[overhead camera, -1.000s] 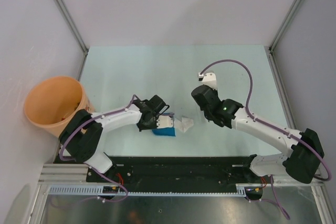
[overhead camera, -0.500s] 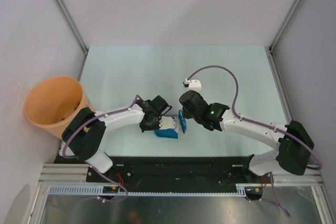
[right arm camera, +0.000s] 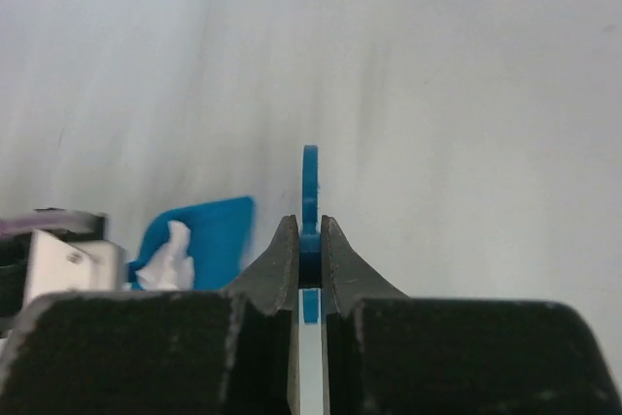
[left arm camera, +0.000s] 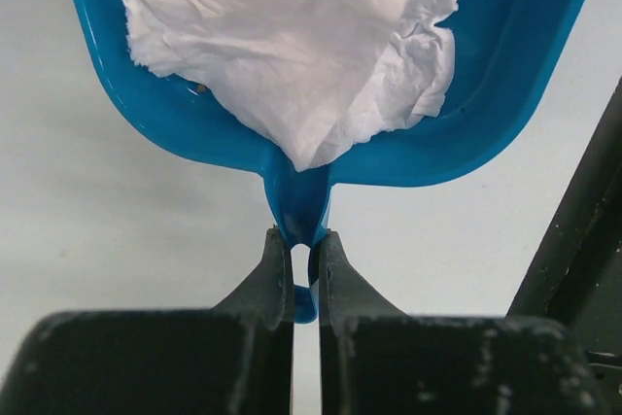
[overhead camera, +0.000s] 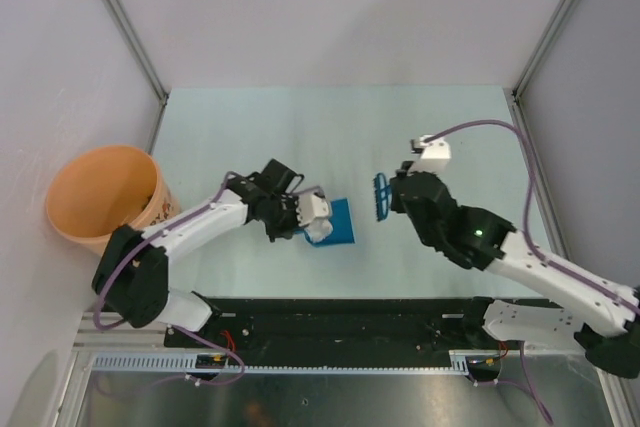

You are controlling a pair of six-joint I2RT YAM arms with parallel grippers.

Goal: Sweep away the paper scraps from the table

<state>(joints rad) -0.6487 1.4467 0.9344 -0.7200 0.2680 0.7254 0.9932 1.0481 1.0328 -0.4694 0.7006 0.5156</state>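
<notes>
One white paper scrap (left arm camera: 292, 46) lies in the blue dustpan (left arm camera: 505, 94), just over the tabletop (overhead camera: 300, 127). The left jaws are clamped on its handle, and the right jaws pinch the blue brush (overhead camera: 382, 197), well apart to the right. Sweeping this piece looks done. Next, I judge, the pan must travel left, kept level, and clear the rim of the orange bucket (overhead camera: 60, 182). The black rail (overhead camera: 350, 317) runs close alongside.

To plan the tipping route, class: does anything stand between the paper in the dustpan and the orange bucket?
Nothing visible does. The white paper scrap lies in the blue dustpan, held by the fingers of the left gripper. The table between it and the orange bucket is bare, apart from the left arm along that line.
</notes>
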